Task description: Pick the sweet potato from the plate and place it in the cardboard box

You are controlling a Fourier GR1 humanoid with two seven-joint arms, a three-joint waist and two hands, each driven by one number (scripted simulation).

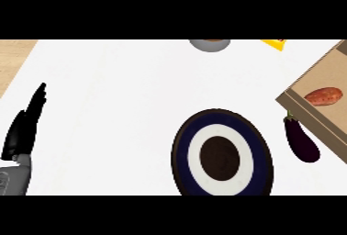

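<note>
One hand only is in frame: the robot's left hand (25,123), black, at the left edge of the frame above its grey forearm, fingers straight and pointing up, holding nothing; it reads as resting. The right hand does not show in this view.

Outward from there, across bare white counter (108,92), lies the round plate with dark blue rim, white ring and dark brown centre (196,137), lower middle of frame. Nothing sits on it.

Just right of the plate, apart from it, a dark purple eggplant (301,140) lies close against the lower edge of the open brown cardboard box (298,98) at right. The orange-red sweet potato (323,96) lies inside the box.

Judgement: the placing step looks done; nothing remains to pick, so the next move calls only for keeping the hands away from the box.

Top edge: a grey round object (209,44), possibly a bowl, mostly cut off, and a yellow corner (274,43) with markings too small to read. No legible labels or brands.
</note>
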